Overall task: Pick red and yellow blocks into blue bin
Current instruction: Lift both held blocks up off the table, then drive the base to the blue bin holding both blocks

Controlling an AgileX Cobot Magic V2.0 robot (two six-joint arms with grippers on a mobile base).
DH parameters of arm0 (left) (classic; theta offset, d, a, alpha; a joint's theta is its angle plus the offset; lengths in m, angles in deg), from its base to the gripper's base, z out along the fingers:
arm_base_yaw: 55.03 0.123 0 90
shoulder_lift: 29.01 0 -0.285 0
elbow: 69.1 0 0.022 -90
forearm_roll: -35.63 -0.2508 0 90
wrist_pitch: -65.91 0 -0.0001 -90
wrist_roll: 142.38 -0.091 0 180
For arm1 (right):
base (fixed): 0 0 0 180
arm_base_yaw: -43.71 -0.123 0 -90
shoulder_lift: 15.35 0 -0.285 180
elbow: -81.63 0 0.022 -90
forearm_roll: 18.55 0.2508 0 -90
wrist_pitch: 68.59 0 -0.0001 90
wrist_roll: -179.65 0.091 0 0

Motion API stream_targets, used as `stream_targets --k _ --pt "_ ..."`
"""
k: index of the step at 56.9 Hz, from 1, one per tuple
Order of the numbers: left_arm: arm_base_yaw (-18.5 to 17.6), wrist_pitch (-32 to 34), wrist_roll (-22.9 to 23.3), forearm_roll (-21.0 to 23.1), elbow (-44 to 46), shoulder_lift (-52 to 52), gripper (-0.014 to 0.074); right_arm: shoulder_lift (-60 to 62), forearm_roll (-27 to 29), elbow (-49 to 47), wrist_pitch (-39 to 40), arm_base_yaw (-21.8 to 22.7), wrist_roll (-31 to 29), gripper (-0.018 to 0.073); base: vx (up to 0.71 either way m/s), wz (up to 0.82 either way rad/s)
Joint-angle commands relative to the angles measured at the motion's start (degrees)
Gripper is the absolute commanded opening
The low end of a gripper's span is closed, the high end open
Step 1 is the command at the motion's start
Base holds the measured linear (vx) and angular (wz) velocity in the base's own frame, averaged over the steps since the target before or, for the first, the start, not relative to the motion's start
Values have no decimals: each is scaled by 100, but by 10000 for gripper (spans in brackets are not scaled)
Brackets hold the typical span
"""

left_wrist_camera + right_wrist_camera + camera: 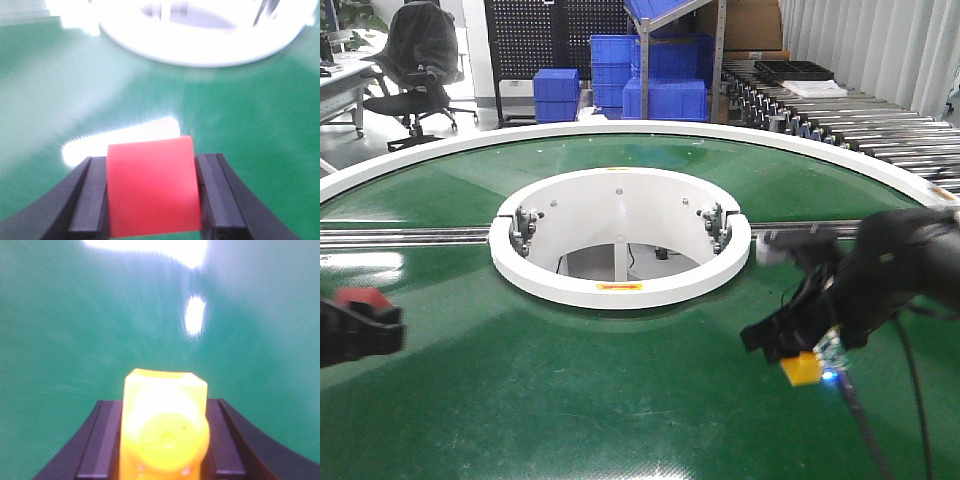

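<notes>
Left wrist view: the left tool pinches the small plain red cube-like block between black pads. Right wrist view: the right tool clamps the yellow studded plastic brick. Only the front view shows both over the round green bench, well apart, nearer than its white ring.

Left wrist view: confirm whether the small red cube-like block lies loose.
No, the left gripper's black fingers clamp the small red cube-like block.
</notes>
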State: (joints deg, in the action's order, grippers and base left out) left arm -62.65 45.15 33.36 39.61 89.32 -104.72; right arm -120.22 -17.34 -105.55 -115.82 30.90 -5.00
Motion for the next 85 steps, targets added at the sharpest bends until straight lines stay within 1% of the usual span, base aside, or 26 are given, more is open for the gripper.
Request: stream_targets --k 1,9,15,22,29,33,41,85 --pt "-21 11 -30 -72 60 619 -6 1062 0 421 823 -197 -124 -10 0 0" --pt "-21 -30 5 -43 -360 1337 -6 2337 -56 1846 2062 -498 -124 -10 0 0" --pt "-21 -37 42 52 -755 1888 -4 3266 -36 2826 2779 -542 67 -10 0 0" --pt "-21 -35 42 130 -1140 2567 -3 4316 -41 3819 3334 -542 335 -10 0 0" --pt "-21 -64 42 130 -1250 2944 -1 5234 -41 4563 3743 -542 340 -10 0 0" --pt "-21 -25 42 130 -1242 3096 -1 5610 -54 4806 3935 -536 340 -10 0 0" --pt "-21 -52 42 130 -1242 3251 -1 5902 -54 4909 3946 -529 349 -10 0 0" --pt "-21 -76 37 130 -1242 3245 -1 5888 -54 4909 3878 -529 336 -10 0 0"
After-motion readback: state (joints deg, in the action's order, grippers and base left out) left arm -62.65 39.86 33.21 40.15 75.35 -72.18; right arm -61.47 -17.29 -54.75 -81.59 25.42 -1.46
